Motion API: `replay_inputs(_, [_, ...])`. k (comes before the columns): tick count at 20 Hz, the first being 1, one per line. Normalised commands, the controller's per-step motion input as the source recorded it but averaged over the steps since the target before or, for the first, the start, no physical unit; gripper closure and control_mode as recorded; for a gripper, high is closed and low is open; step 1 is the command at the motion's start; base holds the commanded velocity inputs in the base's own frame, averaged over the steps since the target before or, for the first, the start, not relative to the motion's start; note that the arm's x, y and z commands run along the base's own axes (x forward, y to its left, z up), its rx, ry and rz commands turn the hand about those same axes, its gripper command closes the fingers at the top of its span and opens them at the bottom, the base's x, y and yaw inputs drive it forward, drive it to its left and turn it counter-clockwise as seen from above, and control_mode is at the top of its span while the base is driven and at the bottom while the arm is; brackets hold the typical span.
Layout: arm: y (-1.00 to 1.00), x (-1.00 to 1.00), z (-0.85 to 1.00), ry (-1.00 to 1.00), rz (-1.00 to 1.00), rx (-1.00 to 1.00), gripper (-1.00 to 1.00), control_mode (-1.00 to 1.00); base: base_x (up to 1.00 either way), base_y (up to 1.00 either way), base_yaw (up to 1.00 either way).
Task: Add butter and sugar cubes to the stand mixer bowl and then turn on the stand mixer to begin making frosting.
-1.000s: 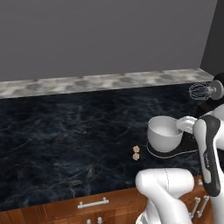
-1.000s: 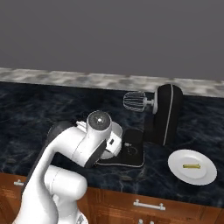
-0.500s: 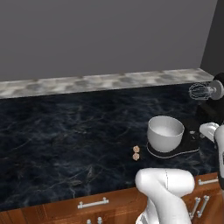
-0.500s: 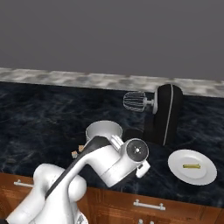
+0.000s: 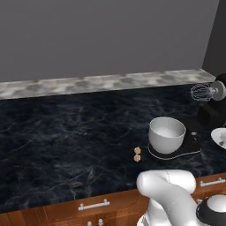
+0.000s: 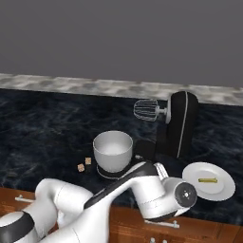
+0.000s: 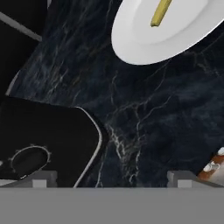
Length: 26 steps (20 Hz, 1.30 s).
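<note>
Since the earlier frames, arm has swung down and right, off the bowl; bowl, mixer, cubes and plate lie where they were.

Left base view: one bowl [image 5: 166,135], pale metal, seated on the oval base of the one black mixer [image 5: 212,115], head tilted back, one wire whisk [image 5: 200,92] up in the air, clear of the bowl. Two sugar cubes [image 5: 137,154] on the dark marble counter [image 5: 66,137], just beside the bowl's left side, touching or nearly touching each other. Edge of one white plate [image 5: 219,136] at the right border. Two drawer handles seen on the wood cabinet front [image 5: 53,212].

Right base view: same one bowl [image 6: 112,150] on the mixer [image 6: 182,124] base, whisk [image 6: 145,109] above and to its right. Two cubes [image 6: 84,164] left of the bowl, slightly apart. One plate [image 6: 209,181] right of the mixer, one yellow butter stick [image 6: 207,180] lying on it. White arm crosses low in front of the cabinet, between bowl and plate.

Hand view: gripper [image 7: 109,177] jaws spread wide, nothing between them, above bare counter [image 7: 148,118]. Mixer base [image 7: 48,140] at lower left, plate [image 7: 175,30] at top with the butter stick [image 7: 160,12] on it.
</note>
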Motion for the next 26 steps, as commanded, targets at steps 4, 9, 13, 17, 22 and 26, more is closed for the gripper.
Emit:
replay_inputs(4, [-0.93, 0.03, -0.14, 0.00, -0.14, 0.16, -1.00, -1.00, 0.00, 0.00, 0.00])
replay_inputs(9, [-0.77, 0.16, 0.00, 0.04, -0.11, 0.12, -1.00, -1.00, 0.00, 0.00, 0.00])
replay_inputs(13, [-0.52, 0.44, 0.00, 0.12, -0.08, 0.08, -1.00, -1.00, 0.00, 0.00, 0.00])
replay_inputs(17, [-0.16, 0.69, -0.08, 0.16, 0.00, 0.03, -1.00, -1.00, 0.00, 0.00, 0.00])
replay_inputs(22, [-0.16, 0.55, -0.17, 0.14, 0.00, 0.01, -1.00, -1.00, 0.00, 0.00, 0.00])
replay_inputs(26, [-0.39, 0.32, -0.29, 0.07, 0.00, 0.06, -1.00, -1.00, 0.00, 0.00, 0.00])
